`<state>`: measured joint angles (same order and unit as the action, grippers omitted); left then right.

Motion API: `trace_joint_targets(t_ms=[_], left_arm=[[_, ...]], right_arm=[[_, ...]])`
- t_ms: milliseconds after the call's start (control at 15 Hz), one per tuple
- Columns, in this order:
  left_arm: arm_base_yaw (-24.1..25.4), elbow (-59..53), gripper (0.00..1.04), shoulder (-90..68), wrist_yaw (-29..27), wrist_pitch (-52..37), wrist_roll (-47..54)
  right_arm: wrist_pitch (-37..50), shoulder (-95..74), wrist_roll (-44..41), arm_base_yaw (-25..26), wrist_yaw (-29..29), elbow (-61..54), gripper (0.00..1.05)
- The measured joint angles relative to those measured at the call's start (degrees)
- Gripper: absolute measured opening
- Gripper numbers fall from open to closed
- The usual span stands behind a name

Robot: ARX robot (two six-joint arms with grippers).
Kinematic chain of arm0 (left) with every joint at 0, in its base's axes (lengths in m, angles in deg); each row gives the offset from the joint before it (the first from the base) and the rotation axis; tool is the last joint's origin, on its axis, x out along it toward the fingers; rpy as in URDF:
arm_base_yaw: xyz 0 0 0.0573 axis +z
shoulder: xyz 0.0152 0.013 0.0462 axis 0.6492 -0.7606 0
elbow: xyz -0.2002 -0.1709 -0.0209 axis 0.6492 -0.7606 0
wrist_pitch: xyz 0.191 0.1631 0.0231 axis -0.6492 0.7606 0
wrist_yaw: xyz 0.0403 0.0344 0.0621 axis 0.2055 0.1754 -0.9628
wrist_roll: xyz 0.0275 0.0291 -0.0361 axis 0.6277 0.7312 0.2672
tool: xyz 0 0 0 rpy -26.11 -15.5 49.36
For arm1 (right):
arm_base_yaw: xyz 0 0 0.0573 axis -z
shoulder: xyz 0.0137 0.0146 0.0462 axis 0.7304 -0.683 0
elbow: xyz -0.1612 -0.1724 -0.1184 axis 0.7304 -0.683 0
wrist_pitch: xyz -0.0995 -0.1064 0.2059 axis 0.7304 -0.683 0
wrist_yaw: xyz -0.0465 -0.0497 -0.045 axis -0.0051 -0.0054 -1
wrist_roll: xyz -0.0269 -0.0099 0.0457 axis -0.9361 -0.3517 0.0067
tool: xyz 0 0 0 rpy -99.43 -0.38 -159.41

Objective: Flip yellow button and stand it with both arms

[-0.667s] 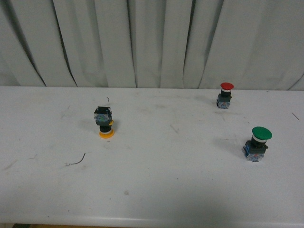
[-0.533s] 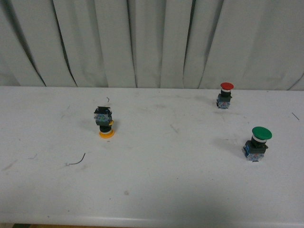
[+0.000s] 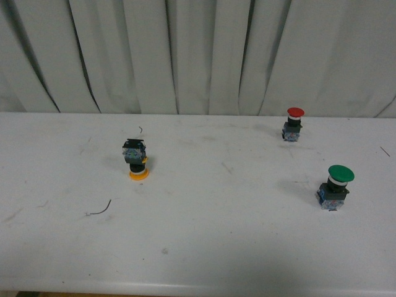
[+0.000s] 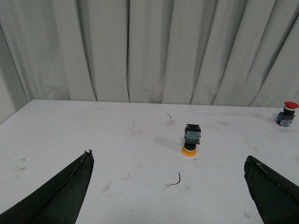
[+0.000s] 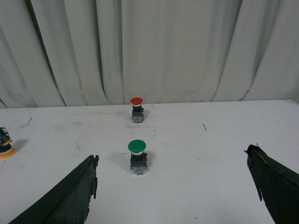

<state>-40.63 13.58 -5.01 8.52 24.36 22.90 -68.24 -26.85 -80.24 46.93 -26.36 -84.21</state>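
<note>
yellow btn [image 3: 137, 159] cap-down, base up, left side | L gripper [image 4: 168, 156] fingers spread, empty | R gripper [image 5: 173, 154] spread, empty | red btn [image 3: 294, 124] far right, green btn [image 3: 337, 185] nearer

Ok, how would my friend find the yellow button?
Look at the white table in front of the grey curtain. The red button and the green button stand on the right; the yellow button sits alone on the left. Only it is upside down, resting on its yellow cap.
</note>
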Motion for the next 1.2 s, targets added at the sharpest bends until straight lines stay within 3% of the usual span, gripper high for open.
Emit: trace_joint_targets(t_ms=[600,667,733,800,1067,1200], left_arm=[[0.0,0.0,0.98,0.0,-0.02,0.07,-0.02],[-4.66,3.78,0.98,-4.85,-10.27,10.03,-4.48],[-8.07,7.56,0.98,-10.23,-18.25,13.31,-9.2],[-7.74,8.94,0.98,-10.47,-19.61,11.21,-11.3],[-4.7,12.63,0.98,-36.94,-9.2,-15.91,-10.01],[-5.25,15.28,0.98,-44.04,-8.5,-21.57,-9.07]], right_arm=[[0.0,0.0,0.0,0.0,0.0,0.0,0.98],[-0.02,0.0,0.0,0.0,0.0,0.0,0.98],[0.04,0.0,0.0,0.0,0.07,0.0,0.98],[-0.07,0.0,0.0,0.0,-0.02,0.0,0.98],[0.02,0.0,0.0,0.0,0.0,0.0,0.98],[0.0,0.0,0.0,0.0,0.0,0.0,0.98]])
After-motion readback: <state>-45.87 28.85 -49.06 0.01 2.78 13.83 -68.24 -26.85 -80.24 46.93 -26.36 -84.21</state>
